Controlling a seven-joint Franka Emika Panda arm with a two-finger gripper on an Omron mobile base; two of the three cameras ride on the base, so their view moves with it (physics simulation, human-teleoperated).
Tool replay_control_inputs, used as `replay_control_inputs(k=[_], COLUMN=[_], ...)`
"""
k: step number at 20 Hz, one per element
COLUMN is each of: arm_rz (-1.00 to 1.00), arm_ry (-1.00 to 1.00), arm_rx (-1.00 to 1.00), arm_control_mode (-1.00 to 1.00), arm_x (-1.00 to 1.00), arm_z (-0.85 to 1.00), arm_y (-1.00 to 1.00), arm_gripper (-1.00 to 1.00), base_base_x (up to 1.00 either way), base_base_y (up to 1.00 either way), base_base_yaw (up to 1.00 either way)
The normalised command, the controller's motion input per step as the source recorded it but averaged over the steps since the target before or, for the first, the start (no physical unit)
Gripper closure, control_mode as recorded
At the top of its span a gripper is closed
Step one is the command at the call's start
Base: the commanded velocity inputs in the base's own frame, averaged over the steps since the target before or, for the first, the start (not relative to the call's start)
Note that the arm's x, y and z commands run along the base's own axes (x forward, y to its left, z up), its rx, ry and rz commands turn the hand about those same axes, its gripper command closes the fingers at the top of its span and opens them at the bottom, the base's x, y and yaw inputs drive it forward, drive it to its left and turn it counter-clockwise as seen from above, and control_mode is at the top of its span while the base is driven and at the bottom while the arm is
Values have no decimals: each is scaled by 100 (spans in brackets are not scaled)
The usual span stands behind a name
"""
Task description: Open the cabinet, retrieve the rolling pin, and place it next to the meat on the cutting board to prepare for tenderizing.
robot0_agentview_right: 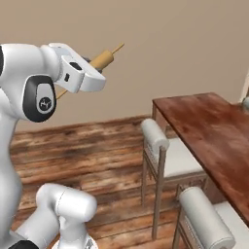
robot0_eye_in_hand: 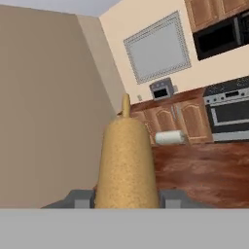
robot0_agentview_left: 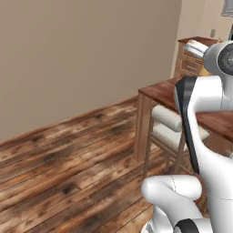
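The gripper [robot0_eye_in_hand: 126, 197] is clamped on the rolling pin [robot0_eye_in_hand: 126, 165], its two dark fingertips [robot0_eye_in_hand: 80, 198] pressed against either side of the tan barrel. In the hand view the pin runs straight away from the camera, with its narrow stub handle pointing toward a far wall of wooden cabinets [robot0_eye_in_hand: 168, 119], a chair's white padded backrest, a stove [robot0_eye_in_hand: 228, 114], a microwave [robot0_eye_in_hand: 221, 35] and a framed window [robot0_eye_in_hand: 158, 48].

In the right base view the pin [robot0_agentview_right: 102, 61] is held high in the air, well above the plank floor [robot0_agentview_right: 97, 146], slanting up to the right from the white hand [robot0_agentview_right: 80, 73]; one thin handle sticks out past the barrel at the upper right, another shows below the hand at the lower left. A brown wooden desk [robot0_agentview_right: 209, 131] stands to the right, with two white-cushioned chairs [robot0_agentview_right: 163, 151] pushed against its near side. The pin is well apart from the desk.

In the left base view the arm [robot0_agentview_left: 200, 136] rises in front of the same desk [robot0_agentview_left: 159, 93], and a chair [robot0_agentview_left: 168, 125] sits beside it.
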Motion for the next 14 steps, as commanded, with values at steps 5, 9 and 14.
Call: replay_control_inputs(k=[5, 9, 14], arm_rz=[0, 0, 0], arm_ry=[0, 0, 0], arm_rx=[0, 0, 0], arm_control_mode=[100, 100, 100], arm_x=[0, 0, 0], arm_z=[0, 0, 0], arm_y=[0, 0, 0], arm_gripper=[100, 100, 100], base_base_x=[-10, -8, -10], base_base_y=[47, 49, 46], base_base_yaw=[50, 51, 50])
